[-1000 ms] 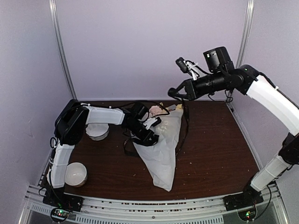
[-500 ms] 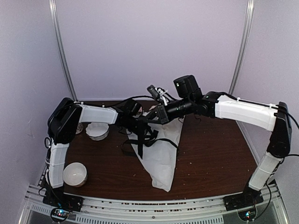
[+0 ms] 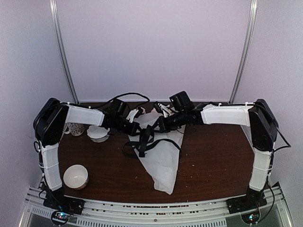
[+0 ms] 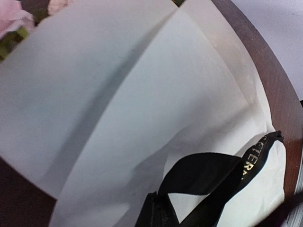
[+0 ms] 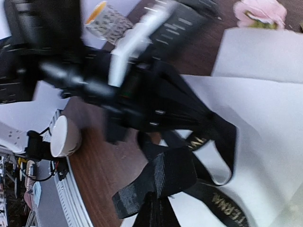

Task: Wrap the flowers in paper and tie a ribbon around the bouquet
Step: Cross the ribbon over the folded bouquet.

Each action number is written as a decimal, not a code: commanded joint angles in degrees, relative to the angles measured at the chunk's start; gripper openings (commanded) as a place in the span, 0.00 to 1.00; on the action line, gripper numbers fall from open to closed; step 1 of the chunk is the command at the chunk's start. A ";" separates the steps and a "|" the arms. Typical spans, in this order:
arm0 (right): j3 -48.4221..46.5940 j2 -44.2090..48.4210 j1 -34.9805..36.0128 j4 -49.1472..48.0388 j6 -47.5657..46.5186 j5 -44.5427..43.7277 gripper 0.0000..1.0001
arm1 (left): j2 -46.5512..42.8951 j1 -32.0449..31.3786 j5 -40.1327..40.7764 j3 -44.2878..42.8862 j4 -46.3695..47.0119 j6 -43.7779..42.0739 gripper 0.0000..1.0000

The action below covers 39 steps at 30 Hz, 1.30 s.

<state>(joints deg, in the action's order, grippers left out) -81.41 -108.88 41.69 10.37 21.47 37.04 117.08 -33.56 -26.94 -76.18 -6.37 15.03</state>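
Note:
The bouquet lies on the table as a white paper (image 3: pixel 164 163) cone, narrow end toward me. Pink flowers show at its wide end in the wrist views (image 4: pixel 12 16) (image 5: pixel 260 12); in the top view the grippers hide them. The black ribbon (image 3: pixel 144 140) with pale lettering loops loosely over the paper's upper part (image 4: pixel 213 172) (image 5: pixel 189 165). My left gripper (image 3: pixel 136 126) is shut on a ribbon strand (image 4: pixel 158 213), low over the cone's left edge. Close beside it, over the cone's top, my right gripper (image 3: pixel 160 126) is shut on the ribbon's end (image 5: pixel 158 213).
A white bowl (image 3: pixel 75 176) sits near the front left. Another white bowl (image 3: pixel 98 134) and a patterned cup (image 3: pixel 74 127) stand under the left arm, at the back left. Grey walls close the table's back and sides.
My right arm has swung down from high at the back to the bouquet's top, meeting the left gripper. The left gripper shifted back and left. The ribbon now stands in loops over the paper.

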 commanded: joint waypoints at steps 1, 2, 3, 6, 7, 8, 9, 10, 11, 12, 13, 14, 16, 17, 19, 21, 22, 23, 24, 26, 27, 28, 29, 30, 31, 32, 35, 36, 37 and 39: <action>-3.54 -5.74 -2.59 0.06 3.02 -4.31 0.00 | -7.35 1.32 5.90 2.78 4.92 0.13 0.00; -4.33 -6.70 -2.80 -0.04 3.30 -4.01 0.00 | -8.80 1.38 7.82 3.53 4.37 -0.56 0.00; -5.00 -7.53 -2.98 -0.56 3.89 -3.78 0.00 | -10.41 1.53 9.72 4.32 3.90 -1.28 0.00; -7.34 -9.65 -3.49 -1.80 6.71 -4.31 0.00 | -15.89 2.08 16.11 7.33 1.96 -3.13 0.00; -8.43 -10.52 -3.68 -1.75 7.60 -4.41 0.00 | -17.55 2.15 18.13 8.35 1.23 -4.03 0.00; -9.36 -11.39 -3.91 -1.70 8.42 -4.35 0.00 | -19.24 2.10 19.78 9.54 0.60 -5.09 0.00; -10.11 -12.23 -4.16 -2.17 9.46 -4.40 0.00 | -21.08 2.10 21.08 10.70 0.05 -6.24 0.00; -10.88 -13.32 -4.61 -2.59 11.00 -4.54 0.00 | -22.95 2.07 21.61 11.86 -0.36 -7.59 0.00; -12.00 -14.42 -4.91 -2.77 12.49 -4.71 0.00 | -25.02 1.84 21.32 13.21 -0.58 -9.54 0.00; -13.43 -15.68 -5.01 -2.31 13.71 -4.88 0.00 | -26.98 1.34 20.90 14.80 -0.72 -12.96 0.00; -14.87 -16.87 -4.99 -1.67 14.42 -4.93 0.00 | -28.76 0.29 20.49 15.80 -0.85 -16.33 0.00; -16.24 -18.02 -4.85 -1.25 14.81 -4.83 0.00 | -30.57 -1.39 19.65 16.52 -1.29 -20.53 0.00; -18.25 -19.83 -4.54 -0.87 15.94 -4.73 0.00 | -33.26 -5.85 16.22 17.16 -3.02 -30.24 0.00; -18.94 -20.46 -4.40 -0.95 16.49 -4.70 0.00 | -34.27 -8.61 13.73 16.98 -4.10 -34.19 0.00; -20.06 -21.07 -4.18 -1.06 17.45 -4.92 0.00 | -35.32 -10.36 6.70 15.77 -5.58 -37.88 0.00; -20.84 -21.11 -4.14 -1.42 18.17 -5.06 0.00 | -35.39 -10.64 0.06 14.16 -6.01 -38.34 0.00; -21.29 -21.11 -4.08 -1.42 18.36 -5.19 0.00 | -35.04 -10.80 -2.61 13.28 -6.26 -38.85 0.00; -21.76 -21.11 -4.08 -1.34 18.49 -5.22 0.00 | -34.56 -11.04 -4.14 12.38 -6.71 -39.37 0.00; -22.17 -21.11 -4.08 -1.26 18.51 -4.92 0.00 | -33.58 -11.47 -4.18 11.44 -6.80 -39.86 0.00; -22.51 -20.90 -4.07 -1.22 18.31 -3.38 0.03 | -31.67 -11.78 -3.52 9.35 -6.65 -39.83 0.00; -22.30 -20.39 -4.07 -1.10 18.02 -2.58 0.08 | -30.10 -11.71 -2.91 7.89 -6.82 -39.47 0.00; -21.93 -19.59 -4.07 -0.99 17.59 -2.17 0.15 | -28.41 -11.70 -2.05 6.43 -7.15 -39.28 0.00; -21.12 -18.46 -4.14 -0.96 17.10 -1.95 0.21 | -26.69 -11.72 -0.85 4.79 -7.50 -38.91 0.00; -20.09 -17.02 -4.23 -0.91 16.38 -1.84 0.26 | -24.99 -11.73 0.58 3.26 -7.73 -38.27 0.00; -18.86 -15.12 -4.37 -1.15 15.73 -1.66 0.31 | -22.88 -11.71 2.02 2.03 -7.66 -37.51 0.00; -17.35 -13.07 -4.54 -1.58 15.18 -1.42 0.35 | -21.50 -11.75 3.17 1.09 -7.42 -36.77 0.00; -11.93 -6.12 -5.27 -2.52 12.78 -1.38 0.46 | -19.39 -11.58 5.14 0.11 -5.38 -34.81 0.00; -10.24 -3.83 -5.50 -2.27 11.72 -1.71 0.49 | -19.16 -11.51 5.44 0.31 -4.18 -34.00 0.00; -8.56 -1.98 -5.71 -1.72 11.01 -1.99 0.51 | -18.88 -11.33 5.64 0.68 -2.84 -32.74 0.00; -4.68 1.76 -6.87 -1.35 10.87 -1.65 0.53 | -18.19 -10.66 6.17 0.94 -0.39 -30.59 0.00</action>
<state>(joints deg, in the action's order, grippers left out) -90.91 -115.83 36.69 9.65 35.18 34.94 98.65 -45.21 -22.76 -74.56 -13.23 -19.94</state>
